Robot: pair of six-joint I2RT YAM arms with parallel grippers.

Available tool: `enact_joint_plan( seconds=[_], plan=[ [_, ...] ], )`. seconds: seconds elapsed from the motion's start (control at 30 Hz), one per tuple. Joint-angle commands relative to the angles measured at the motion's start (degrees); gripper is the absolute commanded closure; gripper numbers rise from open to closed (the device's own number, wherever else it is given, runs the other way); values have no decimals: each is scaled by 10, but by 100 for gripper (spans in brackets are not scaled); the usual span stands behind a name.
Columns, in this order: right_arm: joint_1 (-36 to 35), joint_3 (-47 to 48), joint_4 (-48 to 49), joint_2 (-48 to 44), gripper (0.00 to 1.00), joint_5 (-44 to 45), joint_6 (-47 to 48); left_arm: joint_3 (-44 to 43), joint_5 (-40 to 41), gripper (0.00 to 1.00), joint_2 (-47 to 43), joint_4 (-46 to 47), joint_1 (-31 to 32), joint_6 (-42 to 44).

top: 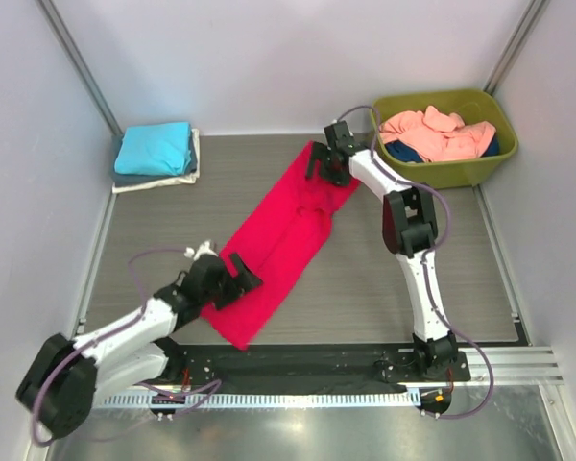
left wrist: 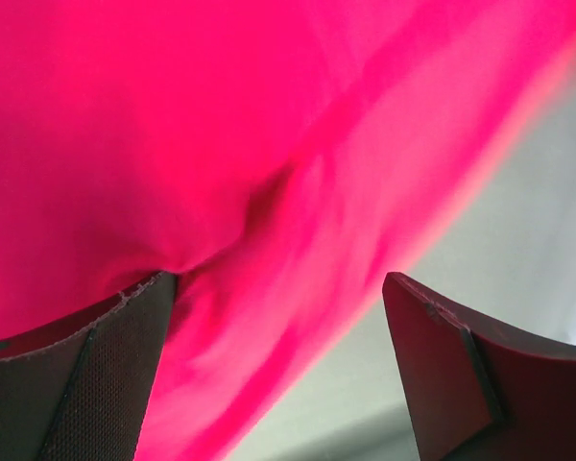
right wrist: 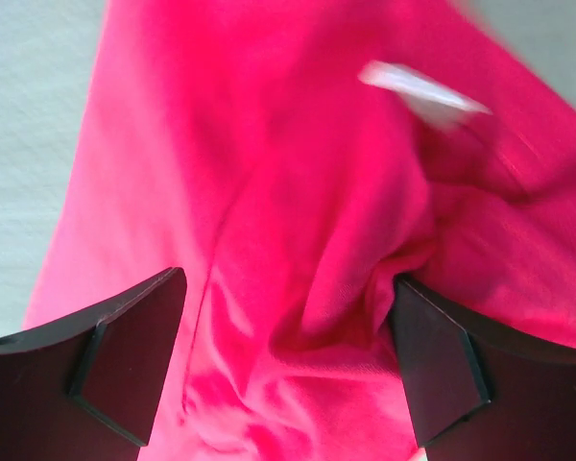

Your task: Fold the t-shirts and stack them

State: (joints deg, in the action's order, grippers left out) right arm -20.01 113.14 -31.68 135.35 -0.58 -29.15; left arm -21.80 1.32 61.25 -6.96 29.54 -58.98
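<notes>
A crimson-pink t-shirt [top: 288, 230] lies folded into a long strip, running diagonally across the table from back right to front left. My left gripper [top: 238, 279] is over its near-left part, open; in the left wrist view the cloth [left wrist: 221, 125] fills the gap [left wrist: 278, 288] and touches the left finger [left wrist: 125, 336]. My right gripper [top: 324, 165] is open at the shirt's far end, where bunched cloth [right wrist: 298, 173] with a white label [right wrist: 418, 91] lies between the fingers [right wrist: 288, 279]. Folded t-shirts [top: 156, 149] are stacked at the back left, turquoise on top.
An olive-green tub [top: 461, 171] stands at the back right, holding crumpled salmon-pink t-shirts [top: 437, 134] over a dark blue one [top: 492, 146]. White walls close in the table [top: 384, 288] on the left, back and right. A metal rail [top: 499, 360] runs along the near edge.
</notes>
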Motion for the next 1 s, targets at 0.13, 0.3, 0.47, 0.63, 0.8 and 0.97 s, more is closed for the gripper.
enact_joint_plan(
  seconds=[0.13, 0.3, 0.47, 0.63, 0.8, 0.97],
  plan=[
    [-19, 270, -52, 195, 9, -107, 16, 126, -17, 9, -256, -67, 184, -266],
    [-20, 274, 83, 224, 6, -201, -6, 109, 15, 8, -322, -99, 204, -265],
    [-32, 331, 173, 262, 3, -262, -40, 51, 11, 5, -216, -107, 213, -207],
    [-57, 370, 222, 243, 0, -265, 20, -45, 48, 5, -156, -161, 251, -144],
    [-58, 246, 225, 52, 0, -218, 66, -173, 201, 0, -193, -360, 253, -76],
    [-58, 29, 185, -141, 0, -99, 52, -240, 288, 0, -201, -459, 233, -31]
  ],
)
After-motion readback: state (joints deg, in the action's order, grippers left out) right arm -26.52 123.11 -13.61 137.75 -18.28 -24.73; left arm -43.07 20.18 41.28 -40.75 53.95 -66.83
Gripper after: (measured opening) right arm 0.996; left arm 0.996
